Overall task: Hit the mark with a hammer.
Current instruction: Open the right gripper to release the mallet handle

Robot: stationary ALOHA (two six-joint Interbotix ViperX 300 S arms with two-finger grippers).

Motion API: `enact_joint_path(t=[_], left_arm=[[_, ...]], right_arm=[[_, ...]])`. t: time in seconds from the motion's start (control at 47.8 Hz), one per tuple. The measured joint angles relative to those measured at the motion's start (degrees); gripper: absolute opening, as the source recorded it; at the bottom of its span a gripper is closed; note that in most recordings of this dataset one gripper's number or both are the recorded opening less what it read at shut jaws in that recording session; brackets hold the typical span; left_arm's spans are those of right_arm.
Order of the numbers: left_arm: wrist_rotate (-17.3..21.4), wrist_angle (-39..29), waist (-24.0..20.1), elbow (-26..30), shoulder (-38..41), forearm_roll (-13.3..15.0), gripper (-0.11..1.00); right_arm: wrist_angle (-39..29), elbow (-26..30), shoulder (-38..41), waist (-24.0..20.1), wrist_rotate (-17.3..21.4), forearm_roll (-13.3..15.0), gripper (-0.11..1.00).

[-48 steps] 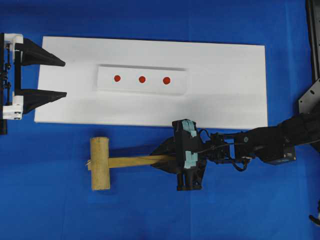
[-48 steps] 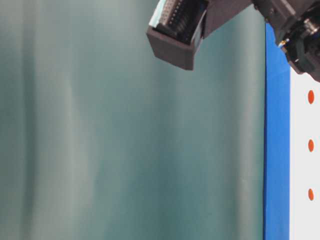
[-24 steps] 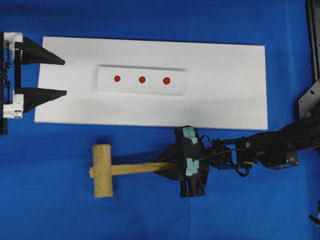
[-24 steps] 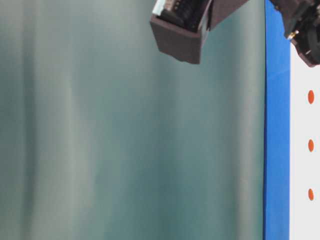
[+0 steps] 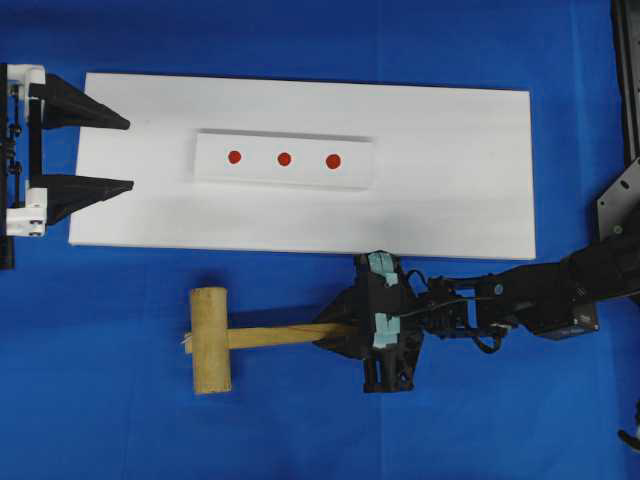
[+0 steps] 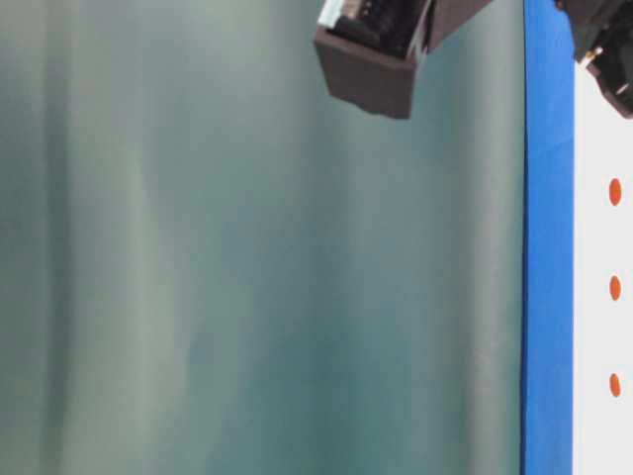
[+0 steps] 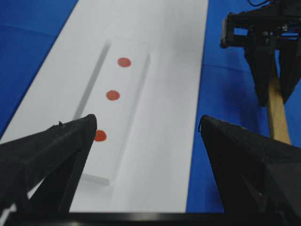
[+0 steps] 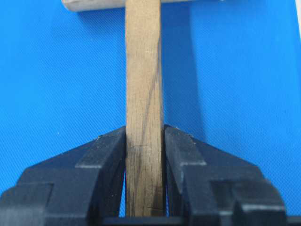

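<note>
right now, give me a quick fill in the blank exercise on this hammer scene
1. The hammer lies on the ____ cloth, off the white board.
2. The right end effector has the hammer's ____ between its fingers.
3. The mark is the ____ of three red dots.
4. The left end effector is ____ and holds nothing.

Missing words: blue; handle; middle; open

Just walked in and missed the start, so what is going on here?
The right gripper has its fingers on either side of the handle of a wooden hammer, which lies on the blue table in front of a white board. On that board sits a white block with three red dots; the middle one is the mark. The left gripper hangs wide open at the board's left end, holding nothing.
</note>
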State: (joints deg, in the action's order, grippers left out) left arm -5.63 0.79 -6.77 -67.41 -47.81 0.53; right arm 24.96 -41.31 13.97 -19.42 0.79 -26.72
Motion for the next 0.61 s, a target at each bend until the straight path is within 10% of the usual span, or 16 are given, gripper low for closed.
enact_joint_path(t=[0.251, 0.606], left_arm=[[-0.09, 0.0, -0.09, -0.09, 0.0, 0.0, 0.88], [-0.09, 0.0, -0.09, -0.09, 0.0, 0.09, 0.88]], right_arm=[[0.09, -0.09, 0.0, 0.26, 0.09, -0.53, 0.82], [-1.41, 0.09, -2.11, 0.35, -1.32, -0.53, 0.83]])
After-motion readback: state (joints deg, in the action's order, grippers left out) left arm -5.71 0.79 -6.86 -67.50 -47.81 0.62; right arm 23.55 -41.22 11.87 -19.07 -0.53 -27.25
